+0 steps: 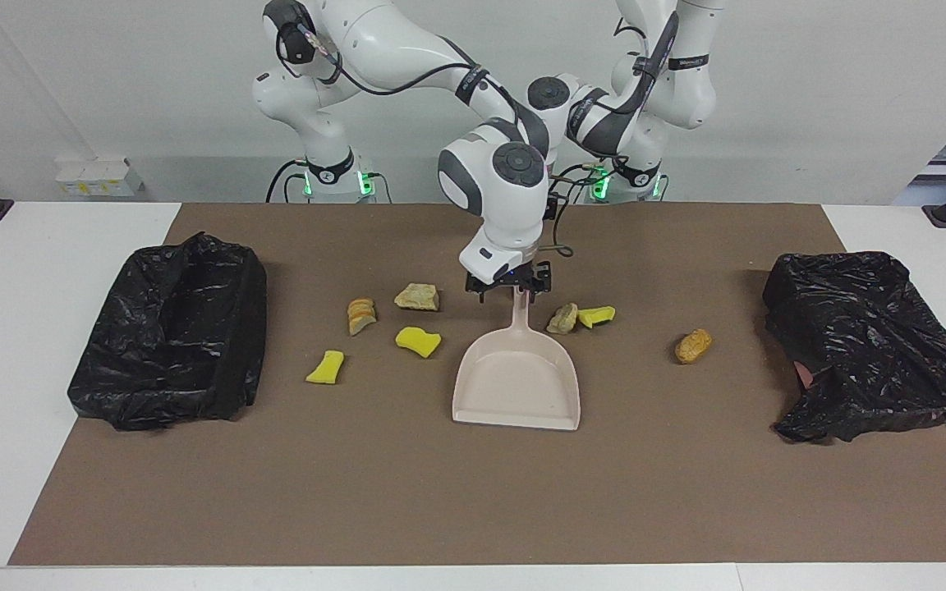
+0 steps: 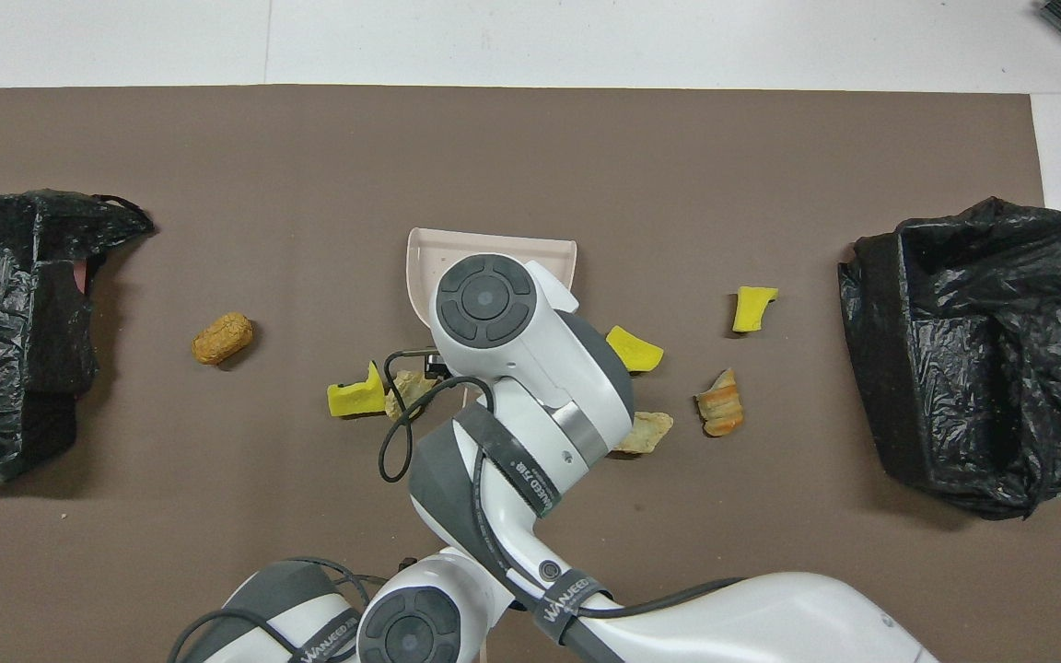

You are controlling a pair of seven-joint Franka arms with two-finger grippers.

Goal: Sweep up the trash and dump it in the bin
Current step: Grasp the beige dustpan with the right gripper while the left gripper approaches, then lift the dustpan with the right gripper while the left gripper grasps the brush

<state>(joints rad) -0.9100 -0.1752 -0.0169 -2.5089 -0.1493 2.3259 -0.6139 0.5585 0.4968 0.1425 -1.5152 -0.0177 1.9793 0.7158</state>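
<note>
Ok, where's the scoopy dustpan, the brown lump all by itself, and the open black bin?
dustpan [image 1: 516, 386], facing view, bare floor of its pan.
orange-brown lump [image 1: 693, 345], facing view, its middle.
black-bagged bin [image 1: 163, 382], facing view, its outer wall.

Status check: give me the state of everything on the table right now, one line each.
Dustpan: flat on the mat, pan empty.
Scraps: seven, all loose on the mat, none in the dustpan.
Right gripper: open, low over the dustpan handle.
Left gripper: hidden by the right arm.
Bin at the right arm's end: open, bag-lined.
Bin at the left arm's end: bag crumpled over it.
</note>
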